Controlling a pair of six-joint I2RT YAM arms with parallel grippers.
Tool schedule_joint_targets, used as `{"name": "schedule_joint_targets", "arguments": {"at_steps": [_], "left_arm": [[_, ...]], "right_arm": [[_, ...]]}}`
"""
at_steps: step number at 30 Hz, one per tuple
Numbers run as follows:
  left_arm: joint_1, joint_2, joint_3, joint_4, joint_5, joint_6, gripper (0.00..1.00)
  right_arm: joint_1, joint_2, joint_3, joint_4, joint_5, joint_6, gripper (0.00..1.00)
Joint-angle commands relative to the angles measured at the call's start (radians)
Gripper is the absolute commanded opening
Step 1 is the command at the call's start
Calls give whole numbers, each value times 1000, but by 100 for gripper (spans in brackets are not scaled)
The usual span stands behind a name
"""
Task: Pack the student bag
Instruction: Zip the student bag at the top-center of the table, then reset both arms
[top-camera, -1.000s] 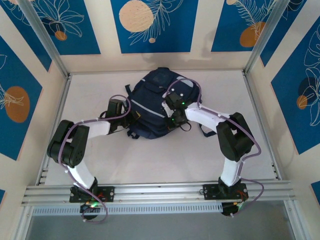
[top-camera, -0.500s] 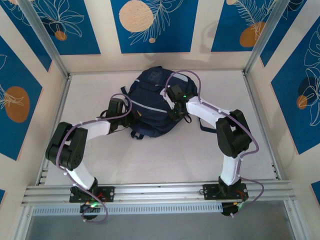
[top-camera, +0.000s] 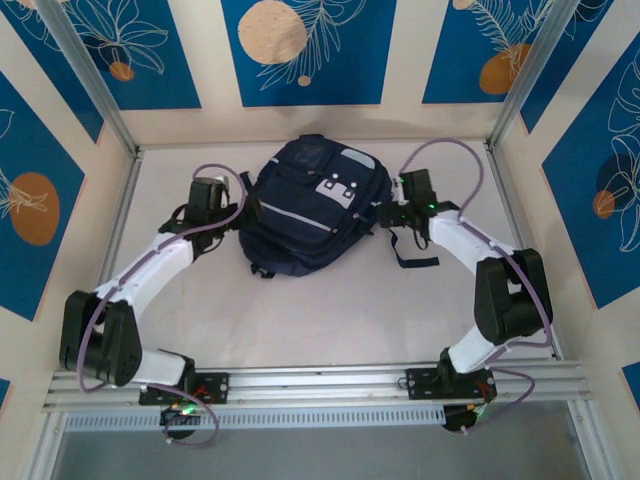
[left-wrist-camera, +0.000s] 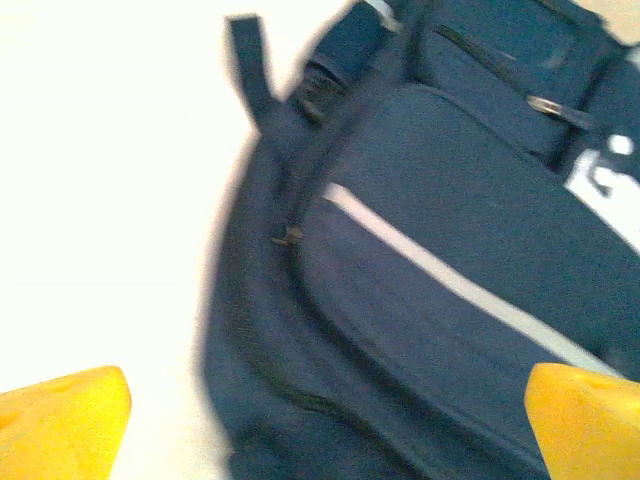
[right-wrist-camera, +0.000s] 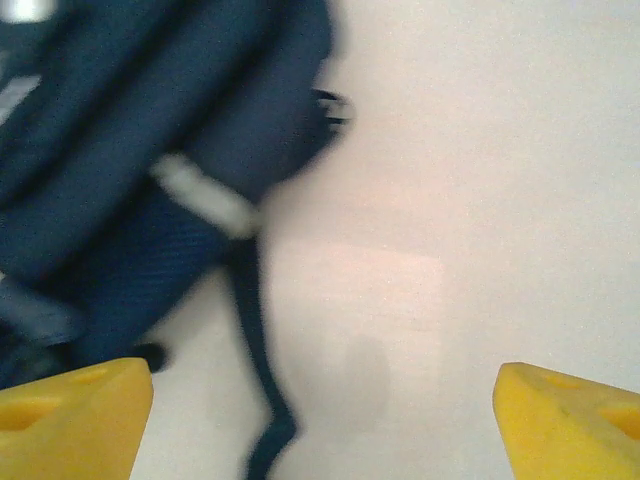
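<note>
From above you see one student bag (top-camera: 315, 210) lying flat in the upper middle of the white counter (top-camera: 330, 320). Two arms flank it, one at its left edge and one at its right, both just beside it. That view also shows one dark strap (top-camera: 405, 255) trailing onto the counter at the bag's lower right. It is too far off to show you the fingers. Your left wrist camera does: the left tool (left-wrist-camera: 325, 425) has its two yellow fingertips (left-wrist-camera: 65, 420) in the lower corners of the frame, spread wide and gripping nothing. Beyond them is the bag's navy front, with one grey stripe (left-wrist-camera: 440, 275) running diagonally and a light patch (left-wrist-camera: 605, 175) at the right edge. Your right wrist camera, though blurred, shows the right tool (right-wrist-camera: 320, 420) spread just as wide and empty. Its two yellow tips (right-wrist-camera: 75, 415) sit over bare counter, with the bag in the upper left and the strap hanging down the frame.
</note>
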Motion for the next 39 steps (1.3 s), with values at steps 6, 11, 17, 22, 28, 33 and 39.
{"name": "schedule_joint_targets", "arguments": {"at_steps": [6,11,17,22,28,33,39], "left_arm": [[60,-109,-249,204,-362,364,100],[124,-41,-352,457,-334,370,100],[147,46,-449,780,-294,459,100],[155,124,-614,1160,-252,477,100],[154,217,-686,1396,-198,509,100],[155,191,-647,1274,-194,494,100],[155,193,-607,1203,-196,497,100]], "right_arm": [[-131,-120,-314,614,-94,-18,89],[-200,-157,-389,743,-246,8,93],[-203,-221,-452,656,-293,-10,94],[-226,-183,-543,834,-321,24,94],[-207,-40,-623,1107,-250,33,99],[-200,-48,-610,1063,-236,23,99],[-198,-56,-608,1045,-231,22,99]]}}
